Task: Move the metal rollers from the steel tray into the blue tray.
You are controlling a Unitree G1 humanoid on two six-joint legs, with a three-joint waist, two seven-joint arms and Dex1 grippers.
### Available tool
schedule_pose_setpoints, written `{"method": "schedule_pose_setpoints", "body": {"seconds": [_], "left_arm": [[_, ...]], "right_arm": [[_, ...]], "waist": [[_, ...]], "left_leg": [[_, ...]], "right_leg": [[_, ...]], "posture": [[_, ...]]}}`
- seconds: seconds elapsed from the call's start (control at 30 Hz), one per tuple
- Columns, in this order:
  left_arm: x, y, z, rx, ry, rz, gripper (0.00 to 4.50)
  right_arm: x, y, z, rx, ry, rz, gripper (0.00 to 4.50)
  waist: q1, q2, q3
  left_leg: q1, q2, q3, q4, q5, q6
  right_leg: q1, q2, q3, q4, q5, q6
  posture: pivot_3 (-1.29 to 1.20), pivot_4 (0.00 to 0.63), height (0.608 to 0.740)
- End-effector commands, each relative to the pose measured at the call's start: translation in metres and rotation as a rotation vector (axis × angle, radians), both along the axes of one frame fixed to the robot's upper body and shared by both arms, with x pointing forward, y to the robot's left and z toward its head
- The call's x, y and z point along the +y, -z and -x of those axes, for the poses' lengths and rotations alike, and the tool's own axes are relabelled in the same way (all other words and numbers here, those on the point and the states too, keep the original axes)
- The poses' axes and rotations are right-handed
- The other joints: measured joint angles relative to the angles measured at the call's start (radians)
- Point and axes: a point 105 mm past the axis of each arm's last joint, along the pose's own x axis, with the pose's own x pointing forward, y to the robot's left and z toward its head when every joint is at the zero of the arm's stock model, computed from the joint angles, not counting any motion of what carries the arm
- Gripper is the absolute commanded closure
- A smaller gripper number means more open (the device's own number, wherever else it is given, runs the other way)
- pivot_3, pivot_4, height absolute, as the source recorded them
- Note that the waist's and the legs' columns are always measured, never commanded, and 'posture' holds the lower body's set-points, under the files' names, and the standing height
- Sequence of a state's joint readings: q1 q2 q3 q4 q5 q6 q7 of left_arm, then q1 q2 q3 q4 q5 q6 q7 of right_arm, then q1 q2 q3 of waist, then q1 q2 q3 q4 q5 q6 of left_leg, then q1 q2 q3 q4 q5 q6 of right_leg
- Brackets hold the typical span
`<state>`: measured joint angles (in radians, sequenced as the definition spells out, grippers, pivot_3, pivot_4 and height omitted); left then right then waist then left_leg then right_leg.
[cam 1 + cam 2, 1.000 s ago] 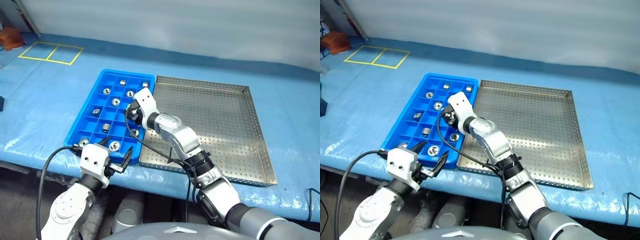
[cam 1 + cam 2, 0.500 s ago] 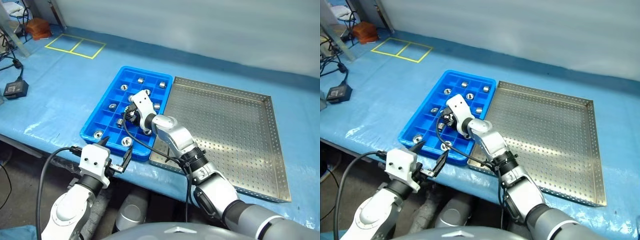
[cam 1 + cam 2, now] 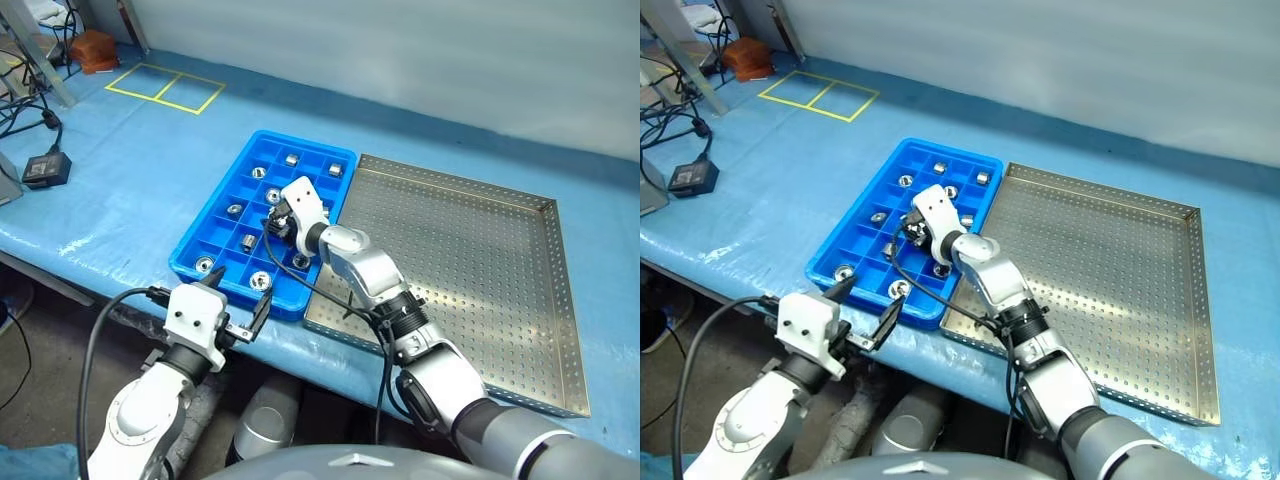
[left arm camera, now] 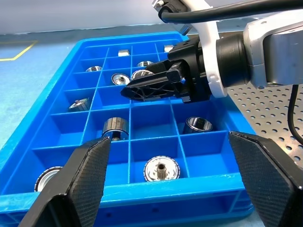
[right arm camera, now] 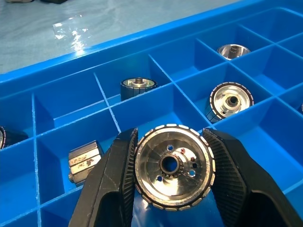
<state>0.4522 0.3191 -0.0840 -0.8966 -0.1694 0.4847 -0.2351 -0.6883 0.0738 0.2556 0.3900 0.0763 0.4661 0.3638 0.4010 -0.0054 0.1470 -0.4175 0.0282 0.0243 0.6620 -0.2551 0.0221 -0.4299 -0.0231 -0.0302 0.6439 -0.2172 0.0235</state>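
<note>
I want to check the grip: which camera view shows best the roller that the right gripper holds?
The right wrist view: the held roller sits large between the right gripper fingers, face and centre hole clear. In the left wrist view the gripper hides all but its top. In both eye views the roller is too small to make out above the blue tray.

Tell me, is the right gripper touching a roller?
Touching: the right wrist view shows both fingers pressed against the roller rim, above the blue tray.
</note>
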Motion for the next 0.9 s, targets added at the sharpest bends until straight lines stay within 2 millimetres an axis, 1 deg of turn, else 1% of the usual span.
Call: {"method": "schedule_pose_setpoints", "body": {"seconds": [0.03, 0.2, 0.27, 0.37, 0.47, 0.57, 0.7, 0.77, 0.8, 0.9], "left_arm": [[-0.004, -0.007, 0.000, -0.033, 0.024, 0.010, 0.13], [-0.007, -0.009, -0.001, -0.036, 0.045, 0.011, 0.13], [-0.007, -0.009, -0.003, -0.035, 0.057, 0.005, 0.13], [-0.008, -0.010, -0.005, -0.038, 0.086, 0.001, 0.13], [-0.009, -0.011, -0.012, -0.043, 0.124, -0.010, 0.13], [-0.010, -0.014, -0.022, -0.055, 0.159, -0.015, 0.13], [-0.013, -0.019, -0.039, -0.072, 0.214, -0.028, 0.13], [-0.013, -0.021, -0.048, -0.081, 0.222, -0.027, 0.13], [-0.013, -0.022, -0.050, -0.082, 0.222, -0.027, 0.13], [-0.003, -0.023, -0.073, -0.096, 0.134, -0.054, 0.13]], "right_arm": [[0.002, -0.011, 0.001, -0.023, 0.002, -0.037, 1.71], [0.005, -0.012, 0.009, -0.027, -0.016, -0.045, 0.08], [0.001, -0.021, 0.012, -0.051, -0.007, -0.068, 0.03], [-0.009, -0.038, 0.020, -0.090, -0.003, -0.113, 0.03], [-0.035, -0.050, 0.026, -0.122, 0.046, -0.132, 0.03], [-0.068, -0.054, 0.031, -0.148, 0.141, -0.106, 0.03], [-0.104, -0.053, 0.043, -0.159, 0.239, -0.062, 0.03], [-0.115, -0.051, 0.051, -0.155, 0.266, -0.044, 0.03], [-0.116, -0.050, 0.054, -0.153, 0.272, -0.039, 0.03], [-0.134, -0.043, 0.069, -0.135, 0.313, 0.004, 0.03]], "waist": [[0.000, 0.000, 0.000], [-0.002, 0.000, 0.000], [-0.006, 0.000, 0.000], [-0.012, 0.000, 0.000], [-0.029, 0.000, 0.000], [-0.058, 0.001, -0.001], [-0.131, 0.001, -0.001], [-0.186, 0.001, -0.001], [-0.209, 0.001, -0.001], [-0.295, 0.001, -0.001]], "left_leg": [[0.000, 0.000, 0.000, 0.000, 0.000, 0.000], [0.000, 0.000, 0.000, 0.000, 0.000, 0.000], [0.000, 0.000, -0.001, 0.000, 0.000, 0.000], [0.000, 0.000, -0.002, 0.001, 0.000, 0.000], [-0.001, 0.000, -0.003, 0.002, 0.000, 0.000], [0.000, -0.001, -0.003, 0.003, 0.000, 0.000], [0.000, -0.001, -0.003, 0.004, 0.001, -0.001], [0.000, -0.001, -0.004, 0.004, 0.001, -0.001], [0.000, -0.001, -0.004, 0.004, 0.001, -0.001], [0.001, -0.002, -0.005, 0.003, 0.001, 0.000]], "right_leg": [[0.000, 0.000, 0.000, 0.000, 0.000, 0.000], [0.001, 0.000, 0.000, 0.000, 0.000, 0.000], [0.000, 0.000, 0.000, 0.000, 0.000, 0.000], [0.001, 0.000, -0.002, 0.000, 0.000, -0.001], [0.001, -0.001, -0.002, 0.000, 0.000, -0.001], [0.002, -0.001, -0.003, 0.000, -0.001, -0.001], [0.003, -0.001, -0.002, 0.000, 0.000, -0.001], [0.004, -0.001, -0.002, 0.000, 0.000, -0.001], [0.004, -0.001, -0.002, 0.000, 0.000, -0.001], [0.005, -0.001, 0.000, 0.001, 0.003, -0.005]], "posture": [[0.51, 0.150, 0.740], [0.48, 0.150, 0.740], [0.46, 0.150, 0.740], [0.41, 0.150, 0.740], [0.33, 0.150, 0.740], [0.26, 0.150, 0.740], [0.16, 0.150, 0.740], [0.12, 0.150, 0.740], [0.09, 0.150, 0.740], [0.05, 0.150, 0.740]]}}
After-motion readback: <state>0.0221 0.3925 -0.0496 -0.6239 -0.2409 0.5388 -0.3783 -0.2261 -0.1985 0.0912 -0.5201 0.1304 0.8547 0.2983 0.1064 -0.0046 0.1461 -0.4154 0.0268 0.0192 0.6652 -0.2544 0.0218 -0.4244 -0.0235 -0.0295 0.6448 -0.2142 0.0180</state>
